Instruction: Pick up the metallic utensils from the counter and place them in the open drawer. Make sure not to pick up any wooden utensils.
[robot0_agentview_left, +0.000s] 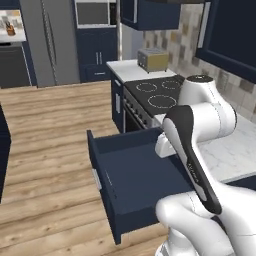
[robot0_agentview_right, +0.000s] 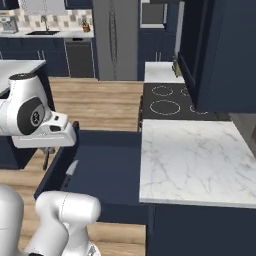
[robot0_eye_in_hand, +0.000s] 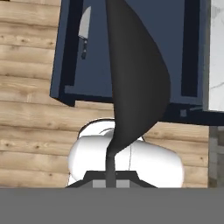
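We see the open drawer (robot0_agentview_left: 131, 186) pulled out under the counter (robot0_agentview_right: 192, 162), w/ the kitchen knife (robot0_eye_in_hand: 84, 29) lying inside near its front left corner (silver blade, black handle). In the hand view, the gripper (robot0_eye_in_hand: 110, 175) is clenched on the slim dark-grey metal spoon (robot0_eye_in_hand: 133, 78), its bowl looming big and dark over the drawer interior. Counter top is white marble, grey veins.

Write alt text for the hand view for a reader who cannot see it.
A dark grey metal spoon, pinched by its thin handle at the bottom of the frame, hangs over an open navy drawer. A knife with a silver blade and black handle already lies inside the drawer, near its corner. Wooden floor surrounds the drawer, and a strip of white marble counter runs along one edge.
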